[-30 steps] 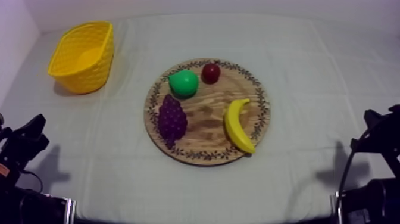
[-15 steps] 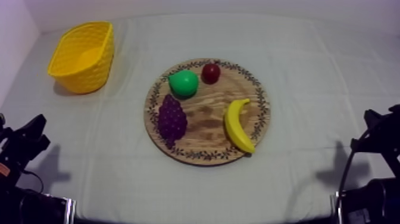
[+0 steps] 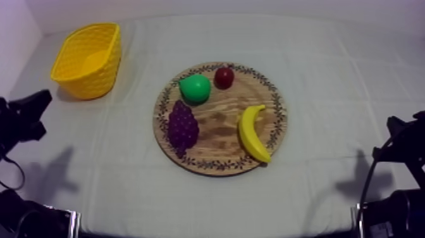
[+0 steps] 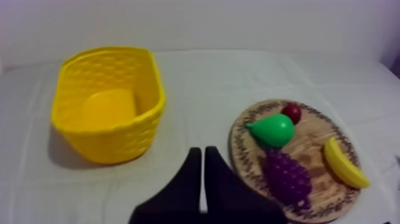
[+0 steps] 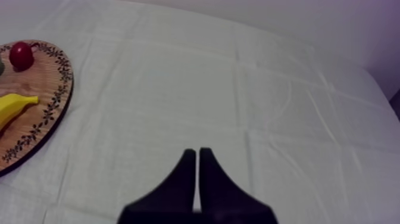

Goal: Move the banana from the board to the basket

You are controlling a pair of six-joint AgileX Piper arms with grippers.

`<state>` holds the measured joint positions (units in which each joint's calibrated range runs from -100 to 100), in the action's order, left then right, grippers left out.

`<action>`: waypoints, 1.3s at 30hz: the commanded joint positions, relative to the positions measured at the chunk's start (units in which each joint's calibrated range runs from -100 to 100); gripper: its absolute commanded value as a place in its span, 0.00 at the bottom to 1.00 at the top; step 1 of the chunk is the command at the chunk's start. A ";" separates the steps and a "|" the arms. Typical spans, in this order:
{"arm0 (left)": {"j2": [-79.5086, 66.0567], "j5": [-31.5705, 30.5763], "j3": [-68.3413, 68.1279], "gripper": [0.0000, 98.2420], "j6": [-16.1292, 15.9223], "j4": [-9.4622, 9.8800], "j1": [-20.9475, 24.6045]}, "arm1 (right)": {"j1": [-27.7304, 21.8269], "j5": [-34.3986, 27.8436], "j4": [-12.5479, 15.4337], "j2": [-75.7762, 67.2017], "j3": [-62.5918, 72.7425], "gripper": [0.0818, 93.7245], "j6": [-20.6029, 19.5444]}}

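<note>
Yellow curved toy banana lying by right edge of round wooden patterned-rim board, left gripper and right gripper both pinched together, empty: open wide, straddle banana's middle crosswise, lift clear, then drop in yellow woven basket at table's far-left corner.

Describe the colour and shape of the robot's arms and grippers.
The left arm and right arm are black and angular. The left gripper and right gripper each have two plain black fingers, broad at the base, tapering to narrow tips. No markings show.
</note>
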<state>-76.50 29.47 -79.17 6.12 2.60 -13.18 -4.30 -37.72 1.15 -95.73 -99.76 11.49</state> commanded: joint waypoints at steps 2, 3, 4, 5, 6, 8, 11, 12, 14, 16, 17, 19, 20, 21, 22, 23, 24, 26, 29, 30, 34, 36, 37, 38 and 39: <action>9.69 1.13 13.77 0.00 1.80 1.02 -4.54 | 0.01 -0.02 -0.01 -0.02 -0.02 0.00 0.01; 11.52 1.58 16.08 0.00 2.29 1.29 -5.60 | 0.01 -0.02 -0.01 -0.02 -0.02 0.00 0.01; 13.35 2.16 18.37 0.00 2.89 1.63 -6.69 | 0.01 -0.02 -0.01 -0.02 -0.02 0.00 0.01; 15.17 3.00 20.64 0.00 3.67 2.11 -7.82 | 0.01 -0.02 -0.01 -0.02 -0.02 0.00 0.01; 16.91 4.15 22.96 0.00 4.72 2.79 -9.09 | 0.01 -0.02 -0.01 -0.02 -0.02 0.00 0.01; 20.41 7.31 27.84 0.00 7.21 4.22 -11.75 | 0.01 -0.02 -0.01 -0.02 -0.02 0.00 0.01; 25.53 12.68 35.04 0.00 10.48 5.82 -15.63 | 0.01 -0.02 -0.01 -0.02 -0.02 0.00 0.01; 27.11 14.38 37.23 0.00 11.44 6.10 -16.71 | 0.01 -0.02 -0.01 -0.02 -0.02 0.00 0.01; 30.20 17.52 41.30 0.00 13.19 6.36 -18.71 | 0.01 -0.02 -0.01 -0.02 -0.02 0.00 0.01; 33.09 20.09 44.91 0.01 14.78 6.55 -20.69 | 0.01 -0.02 -0.01 -0.02 -0.02 0.00 0.01; 34.49 21.14 46.51 0.01 15.44 6.70 -21.72 | 0.01 -0.02 -0.01 -0.02 -0.02 0.00 0.01; 36.97 22.68 49.12 0.01 16.82 7.21 -23.86 | 0.01 -0.02 -0.01 -0.02 -0.02 0.00 0.01; 38.09 23.17 50.16 0.01 17.48 7.39 -24.77 | 0.01 -0.02 -0.01 -0.02 -0.02 0.00 0.01; 39.18 23.59 51.06 0.01 18.07 7.48 -25.56 | 0.01 -0.02 -0.01 -0.02 -0.02 0.00 0.01; 40.21 23.95 51.79 0.01 18.64 7.53 -26.26 | 0.01 -0.02 -0.01 -0.02 -0.02 0.00 0.01; 41.23 24.38 52.44 0.01 19.28 7.56 -26.90 | 0.01 -0.02 -0.01 -0.02 -0.02 0.00 0.01; 42.24 24.82 52.96 0.01 20.00 7.57 -27.49 | 0.01 -0.02 -0.01 -0.02 -0.02 0.00 0.01; 44.25 25.43 53.58 0.01 21.51 7.56 -28.62 | 0.01 -0.02 -0.01 -0.02 -0.02 0.00 0.01; 47.41 25.93 54.07 0.02 23.67 7.22 -30.00 | 0.01 -0.02 -0.01 -0.02 -0.02 0.00 0.01; 48.50 26.13 54.17 0.02 24.34 6.97 -30.35 | 0.01 -0.02 -0.01 -0.02 -0.02 0.00 0.01; 52.59 26.62 54.34 0.02 26.38 6.22 -31.53 | 0.01 -0.02 -0.01 -0.02 -0.02 0.00 0.01; 54.38 26.72 54.37 0.02 27.12 6.01 -32.01 | 0.01 -0.02 -0.01 -0.02 -0.02 0.00 0.01; 55.21 26.78 54.41 0.02 27.41 5.84 -32.19 | 0.01 -0.02 -0.01 -0.02 -0.02 0.00 0.01; 56.03 26.86 54.50 0.02 27.63 5.63 -32.31 | 0.01 -0.02 -0.01 -0.02 -0.02 0.00 0.01; 56.86 27.07 54.74 0.02 27.81 5.43 -32.40 | 0.01 -0.02 -0.01 -0.02 -0.02 0.00 0.01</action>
<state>-20.84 56.35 -24.67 33.68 8.14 -45.52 -4.30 -37.79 1.15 -95.73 -99.76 11.49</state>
